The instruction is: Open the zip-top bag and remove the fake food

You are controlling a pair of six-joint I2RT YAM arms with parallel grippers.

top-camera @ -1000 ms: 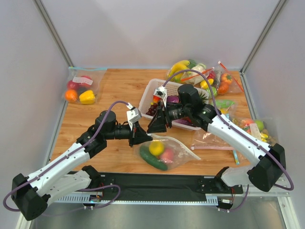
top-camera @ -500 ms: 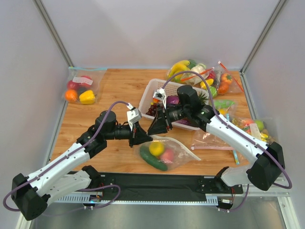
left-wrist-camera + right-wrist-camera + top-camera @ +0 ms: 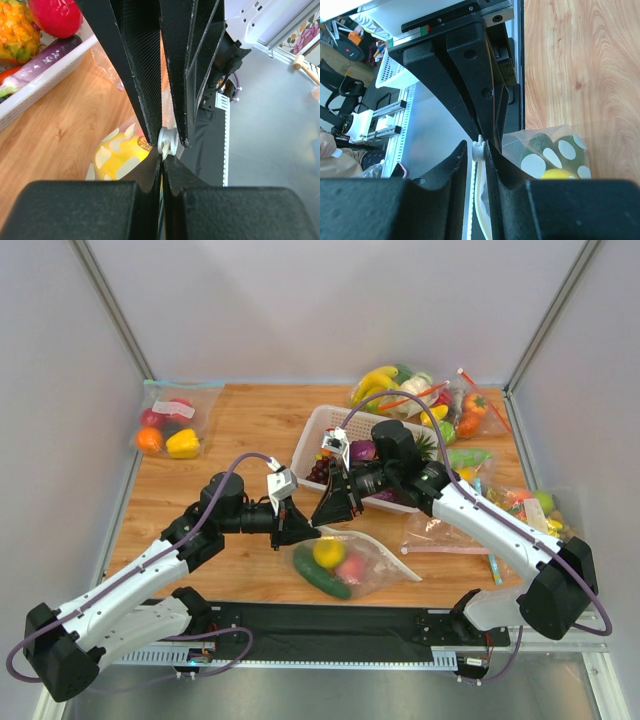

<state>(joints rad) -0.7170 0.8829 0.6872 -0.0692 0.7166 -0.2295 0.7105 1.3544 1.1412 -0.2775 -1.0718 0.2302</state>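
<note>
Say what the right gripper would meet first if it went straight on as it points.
The clear dotted plastic zip-top bag, its lip now between the fingers; just beyond, probably the left gripper.

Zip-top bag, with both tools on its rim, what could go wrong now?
The left tool and right tool pinch only the thin rim of the zip-top bag, so film may slip out when they pull apart. The seal might also hold, dragging the bag and its fake food along instead of opening.

Top looks down; wrists close, sharing bag (image 3: 385, 560)
</note>
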